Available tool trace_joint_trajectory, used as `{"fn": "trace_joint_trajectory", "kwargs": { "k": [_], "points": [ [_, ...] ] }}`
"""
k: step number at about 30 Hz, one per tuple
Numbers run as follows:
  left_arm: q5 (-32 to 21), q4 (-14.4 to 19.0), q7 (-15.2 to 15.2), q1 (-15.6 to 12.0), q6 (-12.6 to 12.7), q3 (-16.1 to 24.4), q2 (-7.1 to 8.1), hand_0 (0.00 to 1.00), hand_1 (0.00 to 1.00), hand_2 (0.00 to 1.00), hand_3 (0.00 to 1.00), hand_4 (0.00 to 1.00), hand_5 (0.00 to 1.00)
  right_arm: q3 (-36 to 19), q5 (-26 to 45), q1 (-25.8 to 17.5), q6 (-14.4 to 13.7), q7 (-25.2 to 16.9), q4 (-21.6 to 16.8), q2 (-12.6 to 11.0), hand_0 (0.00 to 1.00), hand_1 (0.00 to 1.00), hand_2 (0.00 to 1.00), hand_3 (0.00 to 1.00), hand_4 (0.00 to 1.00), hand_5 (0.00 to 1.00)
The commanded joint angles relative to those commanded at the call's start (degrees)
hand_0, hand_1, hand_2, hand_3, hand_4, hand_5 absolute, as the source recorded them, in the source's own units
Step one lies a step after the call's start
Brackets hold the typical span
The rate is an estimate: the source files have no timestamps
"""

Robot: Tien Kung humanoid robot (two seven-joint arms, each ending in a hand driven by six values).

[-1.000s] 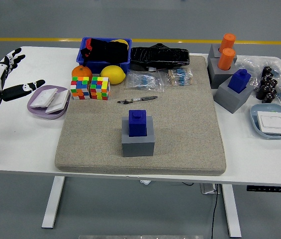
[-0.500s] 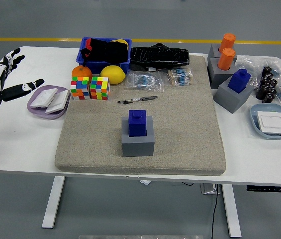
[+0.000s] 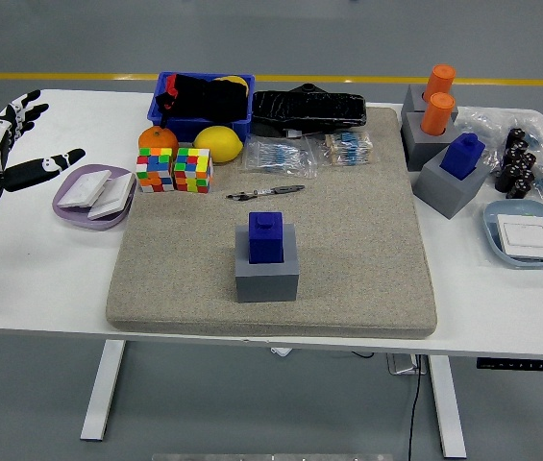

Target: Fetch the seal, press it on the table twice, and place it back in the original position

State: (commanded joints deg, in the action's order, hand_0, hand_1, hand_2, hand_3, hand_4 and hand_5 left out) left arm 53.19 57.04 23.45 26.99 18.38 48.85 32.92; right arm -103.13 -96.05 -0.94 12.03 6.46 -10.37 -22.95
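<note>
A blue seal point(image 3: 265, 236) stands upright in its grey holder point(image 3: 266, 274) at the middle of a beige mat point(image 3: 357, 230) on the white table point(image 3: 40, 279). At the far left edge, the robot's left hand point(image 3: 12, 144) hovers with fingers spread, holding nothing, beside a purple dish point(image 3: 71, 204).

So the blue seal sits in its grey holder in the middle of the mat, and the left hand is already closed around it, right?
Not quite. In the head view the blue seal does sit in its grey holder mid-mat, but the left hand is nowhere near it: it hovers open at the table's far left edge, beside the purple tray, holding nothing.
</note>
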Motion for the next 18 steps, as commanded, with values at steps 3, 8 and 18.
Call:
{"fn": "trace_joint_trajectory", "kwargs": {
  "k": [3, 8, 18],
  "points": [
    [0.0, 0.0, -0.1, 0.0, 0.0, 0.0, -0.13, 0.901, 0.925, 0.894, 0.938, 0.980, 0.265, -3.7, -3.1, 0.7, -0.6, 2.5, 0.1, 0.2, 0.790, 0.702, 0.678, 0.653, 0.833, 0.469],
    [-0.1, 0.0, 0.0, 0.0, 0.0, 0.1, -0.38, 0.899, 0.921, 0.892, 0.938, 0.982, 0.267, -7.1, -5.8, 1.7, -1.1, 5.1, 0.1, 0.5, 0.789, 0.700, 0.677, 0.653, 0.834, 0.471],
    [-0.4, 0.1, 0.0, -0.4, 0.0, 0.2, -0.53, 0.894, 0.919, 0.889, 0.936, 0.968, 0.250, -10.2, -8.6, 1.7, -1.5, 6.3, 0.1, 1.4, 0.789, 0.702, 0.674, 0.651, 0.831, 0.475]
  ]
}}
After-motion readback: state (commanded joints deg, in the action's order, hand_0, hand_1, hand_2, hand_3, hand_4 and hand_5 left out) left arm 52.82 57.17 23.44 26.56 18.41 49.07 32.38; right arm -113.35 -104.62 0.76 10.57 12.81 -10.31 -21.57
